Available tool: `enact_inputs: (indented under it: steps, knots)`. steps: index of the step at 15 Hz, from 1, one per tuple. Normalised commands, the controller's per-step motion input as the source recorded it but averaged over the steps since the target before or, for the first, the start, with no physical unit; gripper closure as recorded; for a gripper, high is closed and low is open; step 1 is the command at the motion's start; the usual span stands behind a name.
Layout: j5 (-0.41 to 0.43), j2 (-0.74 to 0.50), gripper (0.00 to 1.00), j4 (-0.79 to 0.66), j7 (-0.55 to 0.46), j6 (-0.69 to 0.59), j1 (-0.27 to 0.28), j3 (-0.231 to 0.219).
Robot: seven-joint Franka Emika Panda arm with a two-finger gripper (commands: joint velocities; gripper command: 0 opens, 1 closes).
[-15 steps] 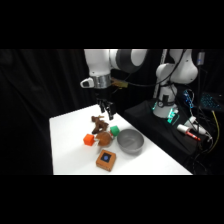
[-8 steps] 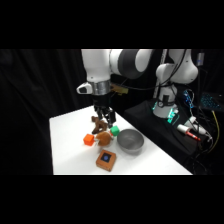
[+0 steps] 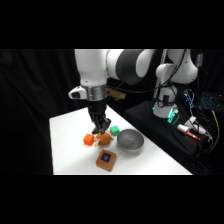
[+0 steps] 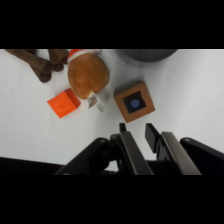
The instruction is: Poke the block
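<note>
- The block [image 3: 106,160] lies flat on the white table [image 3: 67,145], toward the near edge in the side view, with its dark blue square mark facing up.
- In the wrist view the block [image 4: 134,102] sits just above the gripper [image 4: 140,132], and a strip of bare table shows between them.
- The two fingers of the gripper are close together with only a narrow gap, and nothing is held between them.
- In the side view the gripper [image 3: 100,127] hangs above the group of small objects, behind the block, and does not touch it.
- A small orange cube [image 4: 63,103] lies to the left of the block in the wrist view, well apart from it.
- A round brown object [image 4: 88,75], like a toy with a white tag, stands between the orange cube and the block.
- A dark brown stick-like piece [image 4: 42,62] lies at the upper left of the wrist view.
- A grey bowl [image 3: 130,140] stands on the table near the block, on its right in the side view.
- A small green cube [image 3: 114,131] is just beside the bowl, on the far side.
</note>
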Motion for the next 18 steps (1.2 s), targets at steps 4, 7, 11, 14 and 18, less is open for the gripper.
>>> enact_inputs:
  steps: [4,7,11,14,18]
  knots:
    - [-0.076,0.21,1.00,0.25,0.00,0.09,0.017,0.040]
    - [-0.059,0.20,1.00,0.17,-0.04,0.13,-0.002,0.039]
    - [-0.040,0.17,1.00,0.12,-0.04,0.14,0.003,0.044]
    - [-0.052,0.14,1.00,0.08,-0.02,0.15,0.014,0.037]
    - [-0.031,0.15,1.00,0.05,-0.02,0.17,0.001,0.040]
